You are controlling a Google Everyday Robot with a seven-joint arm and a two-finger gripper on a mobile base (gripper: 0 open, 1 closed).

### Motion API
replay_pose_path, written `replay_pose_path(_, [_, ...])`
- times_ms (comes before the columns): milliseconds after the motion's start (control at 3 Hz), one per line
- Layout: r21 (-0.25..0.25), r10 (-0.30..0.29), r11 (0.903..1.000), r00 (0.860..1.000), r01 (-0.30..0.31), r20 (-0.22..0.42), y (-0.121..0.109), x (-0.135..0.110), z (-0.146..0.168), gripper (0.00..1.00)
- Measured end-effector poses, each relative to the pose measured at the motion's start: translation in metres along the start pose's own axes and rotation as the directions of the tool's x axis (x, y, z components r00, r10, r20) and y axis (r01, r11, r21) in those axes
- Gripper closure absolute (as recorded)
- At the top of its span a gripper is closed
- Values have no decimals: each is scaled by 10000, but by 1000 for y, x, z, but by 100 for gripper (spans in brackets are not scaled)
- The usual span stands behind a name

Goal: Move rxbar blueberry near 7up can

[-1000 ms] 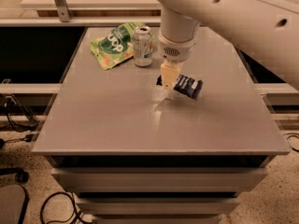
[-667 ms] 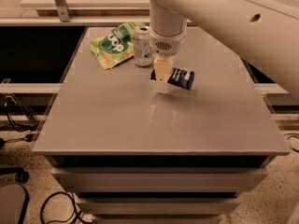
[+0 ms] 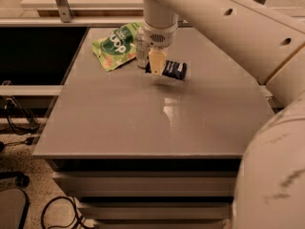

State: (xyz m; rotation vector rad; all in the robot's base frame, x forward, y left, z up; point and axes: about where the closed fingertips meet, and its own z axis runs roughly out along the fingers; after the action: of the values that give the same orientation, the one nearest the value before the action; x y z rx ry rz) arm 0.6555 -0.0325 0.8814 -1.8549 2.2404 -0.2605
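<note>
camera view: pincer (image 3: 157, 72), rxbar (image 3: 173, 70) beside can (image 3: 140, 47)

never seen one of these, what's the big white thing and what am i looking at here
The big white shape is a robot arm, reaching in from the right. One camera looks down on a grey table; where it is mounted is not known. At the arm's tip, a two-finger gripper is shut on one end of a dark blue snack bar, the rxbar blueberry, held just above the surface, its shadow below. Just behind the gripper stands a 7up can, and left of the can lies a green snack bag.
</note>
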Motion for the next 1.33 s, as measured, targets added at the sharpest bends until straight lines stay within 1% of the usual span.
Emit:
replay_pose_path(333, [-206,278,9994,9995,-275,150,-15,0,10,100])
replay_pose_path(667, [-371,658,9972,9978,-654,114,-30,5,22,97])
replay_pose_path(1333, [-427,1129,9927,9936,-1131,-87,-42,16,31,51])
